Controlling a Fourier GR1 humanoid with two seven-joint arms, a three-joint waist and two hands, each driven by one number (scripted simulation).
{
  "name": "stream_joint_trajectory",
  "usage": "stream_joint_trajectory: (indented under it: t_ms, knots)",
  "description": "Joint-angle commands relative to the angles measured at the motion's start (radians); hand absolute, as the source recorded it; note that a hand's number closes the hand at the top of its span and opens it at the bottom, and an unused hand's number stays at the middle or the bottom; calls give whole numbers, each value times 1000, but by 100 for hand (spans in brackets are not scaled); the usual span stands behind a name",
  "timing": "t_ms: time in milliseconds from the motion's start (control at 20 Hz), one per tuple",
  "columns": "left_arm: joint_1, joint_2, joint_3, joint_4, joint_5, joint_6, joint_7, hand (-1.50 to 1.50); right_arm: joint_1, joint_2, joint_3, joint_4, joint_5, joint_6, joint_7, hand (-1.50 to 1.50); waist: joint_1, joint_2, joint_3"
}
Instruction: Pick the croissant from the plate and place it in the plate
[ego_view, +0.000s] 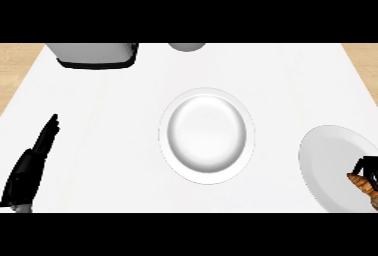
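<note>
A white plate (207, 95) lies in the middle of the counter with nothing on it. A second white plate (325, 160) is cut off by the right edge. On it, at the far right, shows a brown croissant (363, 186), partly out of view. My right hand (367, 166) shows only as black fingers curled over the croissant's top at the right edge. My left hand (37, 155) rests at the lower left with straight fingers pointing up, holding nothing.
A grey and black appliance (96, 54) stands at the back left. Part of a grey round object (187, 46) shows at the back centre. Wooden floor borders the white counter on both sides.
</note>
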Motion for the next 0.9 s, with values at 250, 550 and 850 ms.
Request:
stream_joint_trajectory:
  t_ms: [250,550,850]
  knots:
    - [36,-13,9,2,-13,23,-17,0,-39,108,-177,-24,-62,-331,593,150,-26,-14,-2]
    - [99,-1,27,-29,5,2,-28,0,36,117,-211,-265,-59,-514,732,150,-39,-17,0]
    - [45,-9,30,-11,-16,23,17,0,90,112,-208,-648,-49,-591,827,150,-67,-18,-1]
